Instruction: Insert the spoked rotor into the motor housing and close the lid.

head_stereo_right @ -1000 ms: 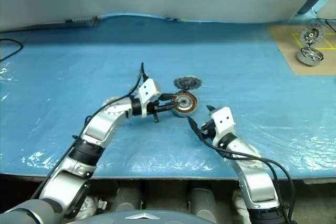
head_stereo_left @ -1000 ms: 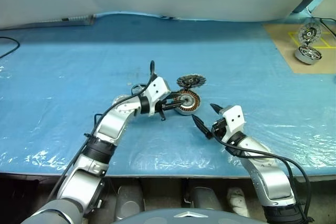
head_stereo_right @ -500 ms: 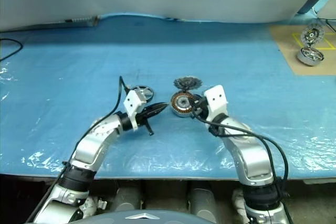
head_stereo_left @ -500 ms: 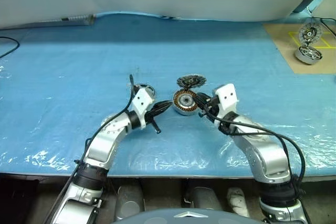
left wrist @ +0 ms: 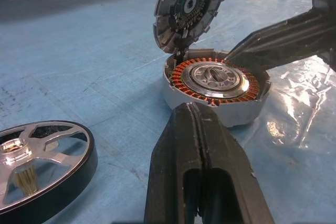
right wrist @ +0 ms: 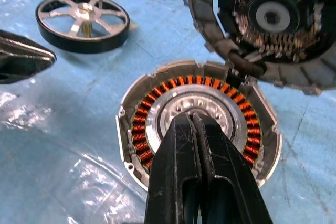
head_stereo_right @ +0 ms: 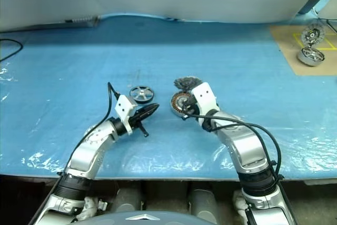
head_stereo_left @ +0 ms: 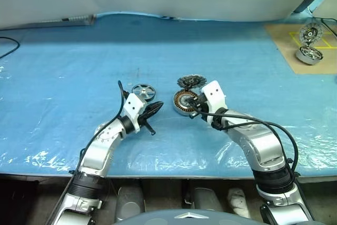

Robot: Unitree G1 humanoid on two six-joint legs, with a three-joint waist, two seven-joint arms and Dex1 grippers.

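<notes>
Both sets of fingers are closed and empty — the right gripper [head_stereo_left: 192, 105] over the housing [head_stereo_left: 184, 101] could scrape its copper windings; the rotor [head_stereo_left: 143, 90] lies untouched beside the left gripper [head_stereo_left: 157, 107].

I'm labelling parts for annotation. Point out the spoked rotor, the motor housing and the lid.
spoked rotor [head_stereo_left: 144, 90], left eye view, on its hub.
motor housing [right wrist: 157, 95], right wrist view, on the copper windings.
lid [left wrist: 190, 4], left wrist view, on its raised inner face.
</notes>
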